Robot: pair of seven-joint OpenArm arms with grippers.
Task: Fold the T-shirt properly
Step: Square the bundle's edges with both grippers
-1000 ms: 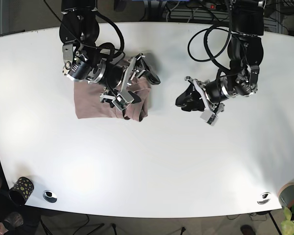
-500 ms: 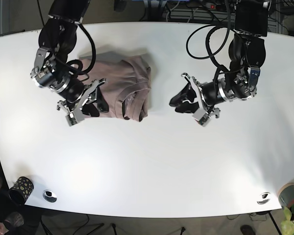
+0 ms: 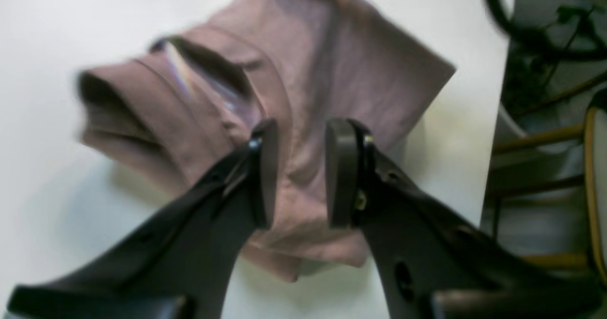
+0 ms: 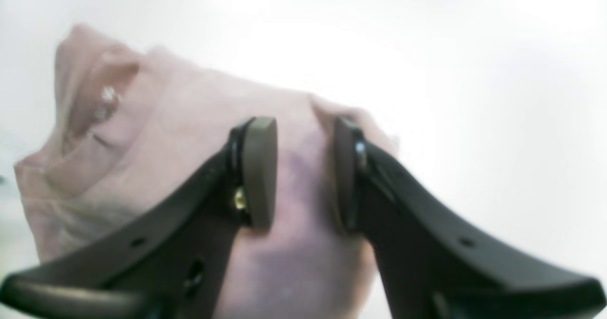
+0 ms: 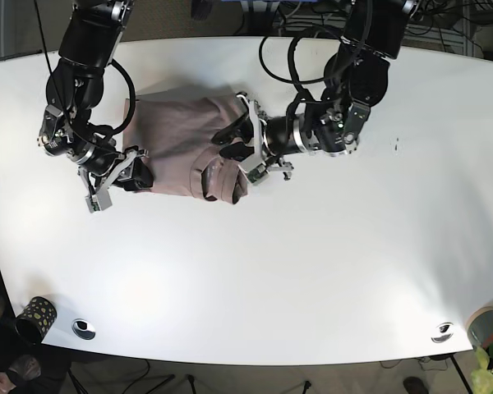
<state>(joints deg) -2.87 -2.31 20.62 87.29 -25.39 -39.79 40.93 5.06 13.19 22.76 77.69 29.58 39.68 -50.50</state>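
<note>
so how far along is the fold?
Done: shirt is already a compact bundle on the table. In hand: maybe some cloth in the right; left gripper and right gripper are mostly shut, one at each end. Left: the collar end looks bunched and needs flattening.

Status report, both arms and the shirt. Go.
Left gripper mostly shut, above the T-shirt's collar-side edge. Right gripper mostly shut at the opposite edge, maybe pinching cloth. Shirt bunched into a rough fold, edges uneven. Nothing in the way on the table.
</note>
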